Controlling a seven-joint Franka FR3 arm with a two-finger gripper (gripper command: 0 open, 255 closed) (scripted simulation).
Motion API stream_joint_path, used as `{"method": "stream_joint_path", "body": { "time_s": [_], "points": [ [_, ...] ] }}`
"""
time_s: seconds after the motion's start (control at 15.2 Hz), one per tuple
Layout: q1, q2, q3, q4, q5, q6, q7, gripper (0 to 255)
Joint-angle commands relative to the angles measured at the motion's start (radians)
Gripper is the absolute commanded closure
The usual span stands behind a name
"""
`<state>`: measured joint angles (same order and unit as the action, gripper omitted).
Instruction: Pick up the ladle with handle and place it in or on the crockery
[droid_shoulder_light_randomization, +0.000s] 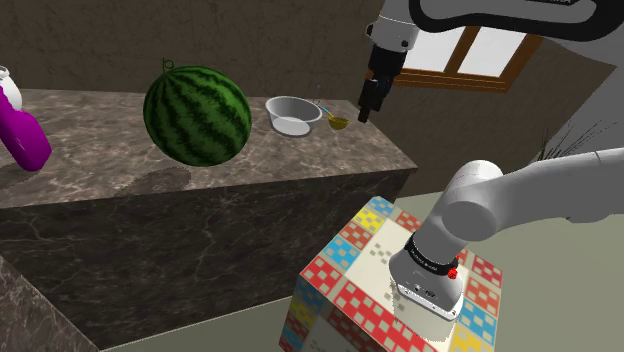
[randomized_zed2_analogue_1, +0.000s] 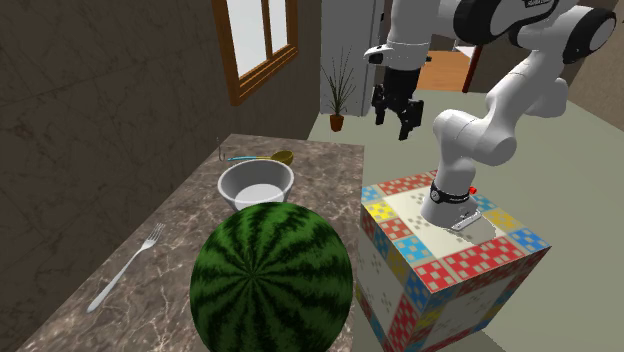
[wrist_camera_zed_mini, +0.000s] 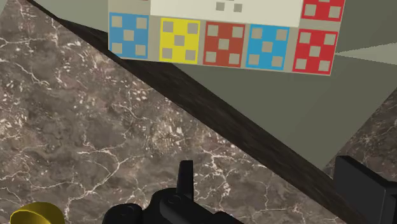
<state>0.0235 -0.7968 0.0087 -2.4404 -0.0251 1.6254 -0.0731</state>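
The ladle (droid_shoulder_light_randomization: 338, 121) lies on the dark marble counter (droid_shoulder_light_randomization: 120, 170), a small yellow cup with a thin blue handle, just beside the crockery, a grey-white bowl (droid_shoulder_light_randomization: 293, 115). In the second exterior view the ladle (randomized_zed2_analogue_1: 278, 157) sits behind the bowl (randomized_zed2_analogue_1: 257, 184), towards the window. My black gripper (droid_shoulder_light_randomization: 368, 110) hangs open and empty above the counter's end, a little beyond the ladle and well above it. In the wrist view the gripper (wrist_camera_zed_mini: 270, 175) has its fingers (wrist_camera_zed_mini: 186, 178) wide apart over the marble, and the ladle's yellow cup (wrist_camera_zed_mini: 32, 214) lies off to one side of them.
A big striped watermelon (droid_shoulder_light_randomization: 197, 113) stands on the counter next to the bowl. A purple bottle (droid_shoulder_light_randomization: 25, 135) leans at the shoulder view's far left. A fork (randomized_zed2_analogue_1: 125, 265) lies on the counter. The chequered stand (randomized_zed2_analogue_1: 450, 250) sits beside the counter, with a potted plant (randomized_zed2_analogue_1: 340, 95) behind it.
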Motion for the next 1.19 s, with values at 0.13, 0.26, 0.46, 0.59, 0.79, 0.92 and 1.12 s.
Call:
{"method": "stream_joint_path", "body": {
  "time_s": [0.13, 0.26, 0.46, 0.59, 0.79, 0.92, 1.12],
  "points": [
    [-0.019, 0.067, -0.025, 0.018, -0.005, 0.047, 0.0, 0],
    [-0.037, 0.134, -0.05, 0.041, -0.008, 0.092, 0.0, 0],
    [-0.061, 0.238, -0.087, 0.083, -0.007, 0.152, -0.002, 0],
    [-0.074, 0.308, -0.112, 0.116, -0.002, 0.188, -0.005, 0],
    [-0.093, 0.413, -0.149, 0.172, 0.012, 0.234, -0.011, 0],
    [-0.104, 0.484, -0.174, 0.214, 0.025, 0.26, -0.018, 0],
    [-0.12, 0.591, -0.21, 0.283, 0.054, 0.292, -0.03, 0]
  ]
}}
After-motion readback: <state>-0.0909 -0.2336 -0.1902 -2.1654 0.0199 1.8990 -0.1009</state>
